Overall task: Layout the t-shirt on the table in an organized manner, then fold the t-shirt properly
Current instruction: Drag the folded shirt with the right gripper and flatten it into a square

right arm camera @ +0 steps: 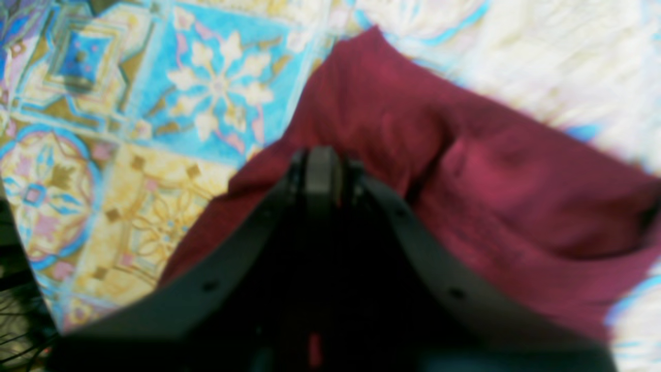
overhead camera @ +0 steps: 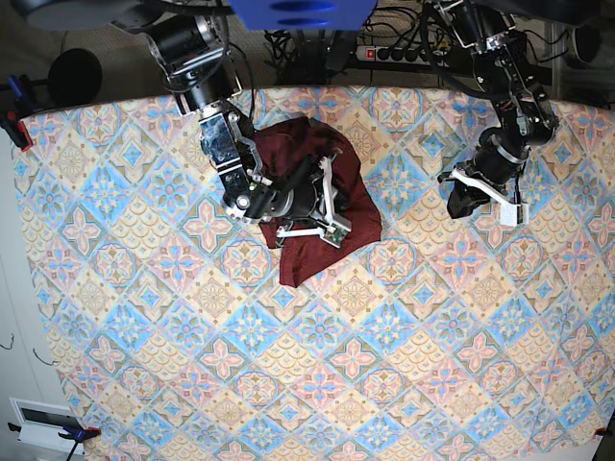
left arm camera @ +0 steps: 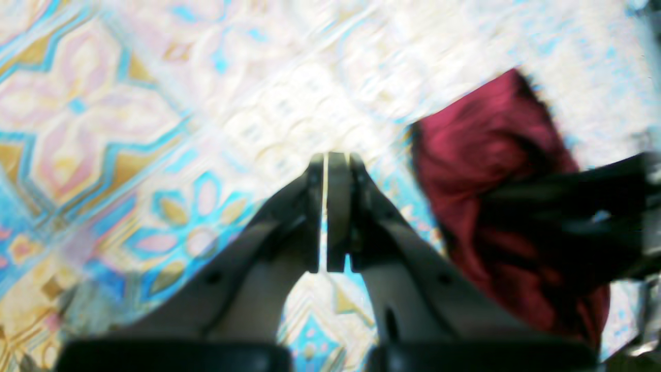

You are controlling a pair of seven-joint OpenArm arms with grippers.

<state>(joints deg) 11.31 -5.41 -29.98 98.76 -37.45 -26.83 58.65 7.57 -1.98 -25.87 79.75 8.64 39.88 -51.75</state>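
Note:
The dark maroon t-shirt (overhead camera: 306,257) lies crumpled in a heap on the patterned table (overhead camera: 384,365), left of centre near the far edge. My right gripper (overhead camera: 333,208) is above the heap. In the right wrist view its jaws (right arm camera: 320,155) are together with the t-shirt (right arm camera: 490,186) bunched up at the tips. My left gripper (overhead camera: 461,206) hangs over bare cloth well to the right of the garment, shut on nothing. In the left wrist view its pads (left arm camera: 326,157) meet, with the t-shirt (left arm camera: 480,150) to the right and the other arm (left arm camera: 573,217) dark across it.
A power strip and cables (overhead camera: 404,50) lie beyond the table's far edge. A clamp (overhead camera: 13,125) grips the far left corner. The patterned cloth stretches wide in front of and to both sides of the garment.

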